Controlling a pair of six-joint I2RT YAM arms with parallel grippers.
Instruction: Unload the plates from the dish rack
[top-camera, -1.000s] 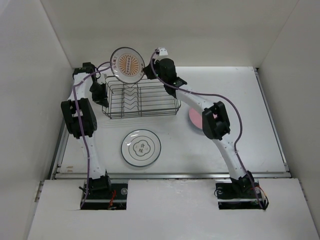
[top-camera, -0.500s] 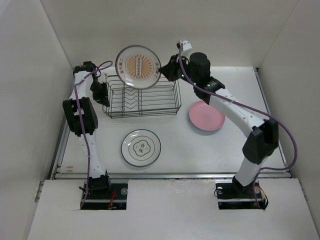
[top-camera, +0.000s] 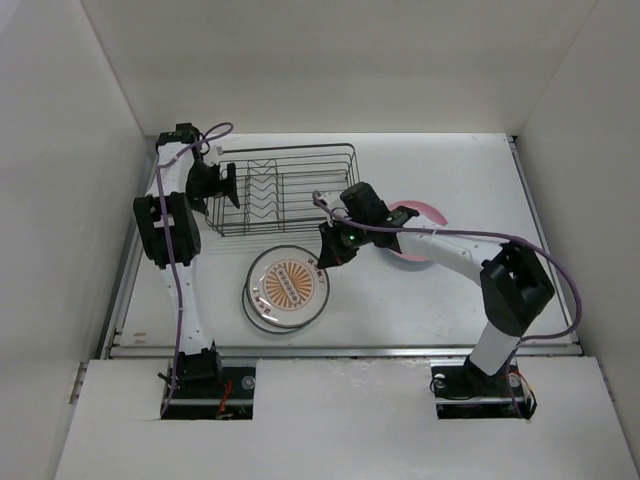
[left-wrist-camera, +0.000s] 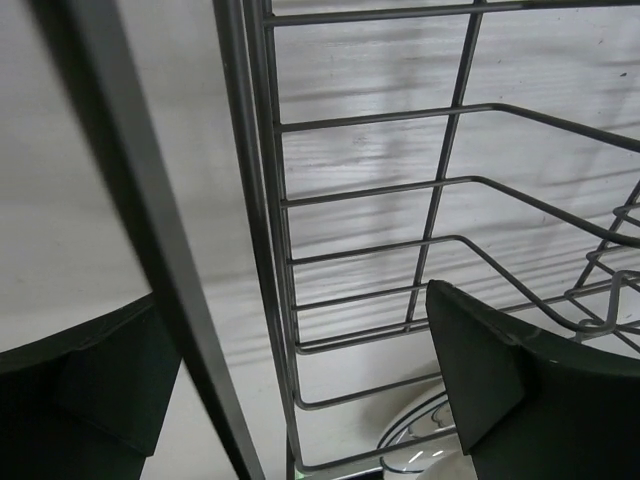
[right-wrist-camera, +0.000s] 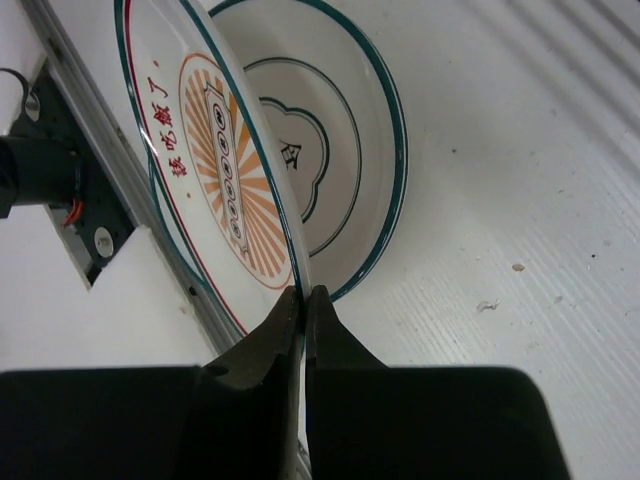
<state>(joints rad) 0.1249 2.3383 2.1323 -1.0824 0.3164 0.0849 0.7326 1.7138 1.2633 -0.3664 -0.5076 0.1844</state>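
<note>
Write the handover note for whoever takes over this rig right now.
Left gripper: open, jaws either side of the left end wall of the rack, not clamped.
Right gripper: shut on the rim of the orange plate, held tilted over the ringed plate.
Pink plate: on the table, right of the rack.
Done: the top view shows no plate in the rack.
Left: probably lay the orange plate on the ringed one, release it, then pull both arms back.
</note>
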